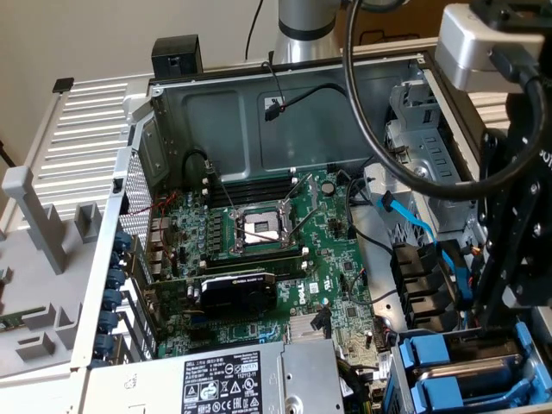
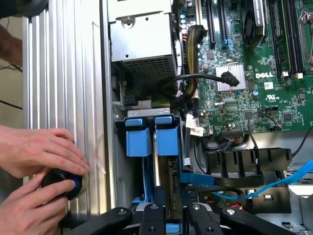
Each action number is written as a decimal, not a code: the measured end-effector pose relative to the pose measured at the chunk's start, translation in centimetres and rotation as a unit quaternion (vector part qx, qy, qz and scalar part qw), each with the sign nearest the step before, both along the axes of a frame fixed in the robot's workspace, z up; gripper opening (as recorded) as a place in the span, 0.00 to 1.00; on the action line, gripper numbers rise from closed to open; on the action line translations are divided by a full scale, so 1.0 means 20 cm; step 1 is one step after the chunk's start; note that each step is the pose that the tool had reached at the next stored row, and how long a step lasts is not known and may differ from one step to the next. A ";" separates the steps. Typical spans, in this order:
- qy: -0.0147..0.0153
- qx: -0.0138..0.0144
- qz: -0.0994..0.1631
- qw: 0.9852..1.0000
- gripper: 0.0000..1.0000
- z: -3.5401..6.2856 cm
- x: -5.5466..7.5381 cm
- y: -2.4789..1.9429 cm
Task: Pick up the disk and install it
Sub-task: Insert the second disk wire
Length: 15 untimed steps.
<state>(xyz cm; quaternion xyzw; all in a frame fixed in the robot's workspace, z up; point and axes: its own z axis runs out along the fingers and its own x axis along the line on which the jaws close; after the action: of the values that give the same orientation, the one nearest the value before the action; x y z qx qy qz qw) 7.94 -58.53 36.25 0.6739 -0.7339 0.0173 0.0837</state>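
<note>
The disk (image 2: 169,188) stands edge-on in its blue frame, running down into the drive cage beside two blue carrier fronts (image 2: 139,141). My gripper (image 2: 172,221) sits over its near end, black fingers (image 2: 151,220) on either side, open. In the exterior view the gripper (image 1: 509,312) hangs at the exterior view's right, above the cage. A strip of the disk's blue frame (image 1: 523,349) shows under it, next to the blue carriers (image 1: 435,355).
A person's hands (image 2: 36,156) rest on the ribbed side panel and hold a round black object (image 2: 62,183). The silver power-supply box (image 1: 250,379) lies next to the cage. A motherboard (image 1: 259,233), black cables (image 2: 195,78) and a blue cable (image 1: 420,228) crowd the case.
</note>
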 end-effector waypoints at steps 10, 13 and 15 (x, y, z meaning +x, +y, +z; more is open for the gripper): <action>-0.005 -0.001 0.000 1.000 0.24 0.023 0.00 0.000; -0.007 -0.001 0.000 1.000 0.24 0.038 -0.01 0.000; -0.008 -0.001 0.000 1.000 0.24 0.051 -0.02 0.000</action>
<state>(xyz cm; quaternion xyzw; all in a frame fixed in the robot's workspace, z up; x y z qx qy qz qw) 7.60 -58.52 37.28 0.6736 -0.7346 0.0234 0.0784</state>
